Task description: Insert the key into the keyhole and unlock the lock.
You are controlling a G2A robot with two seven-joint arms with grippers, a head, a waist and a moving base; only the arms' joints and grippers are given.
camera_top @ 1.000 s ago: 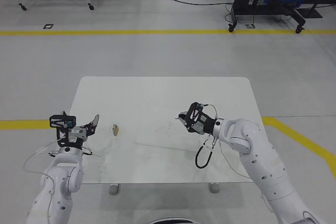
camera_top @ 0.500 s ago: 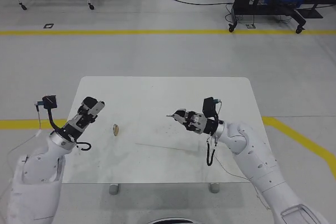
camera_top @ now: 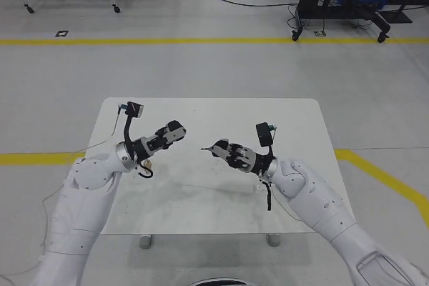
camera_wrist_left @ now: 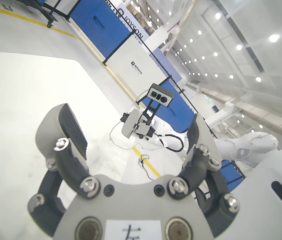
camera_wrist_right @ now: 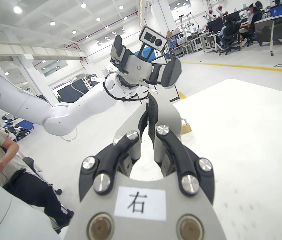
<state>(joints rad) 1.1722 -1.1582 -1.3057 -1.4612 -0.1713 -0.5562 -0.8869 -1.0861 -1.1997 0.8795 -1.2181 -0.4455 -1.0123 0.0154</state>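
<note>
I have plenty of bare bench (camera_top: 222,114) to work over: the far half lies open right out to its rounded corners, and so does the strip along the near edge. The lock (camera_wrist_right: 186,129) lies flat on the bench's left part, in from the left edge, under the left wrist and beside its cable loop.

My left gripper (camera_top: 173,131) is held above the bench, past the lock toward the middle, with its fingers spread wide and nothing between them. It is turned to face the other arm. My right gripper (camera_top: 216,149) hangs over the middle of the bench, pointing at the left one with a gap between them. Its fingers are pressed together, and a thin pale sliver, which I take for the key (camera_top: 204,149), pokes out past their tips.

Half a second ago the left gripper was at the bench's left edge, short of the lock; it has swung in and over it. The right gripper has eased a little further left. The lock has not moved.
</note>
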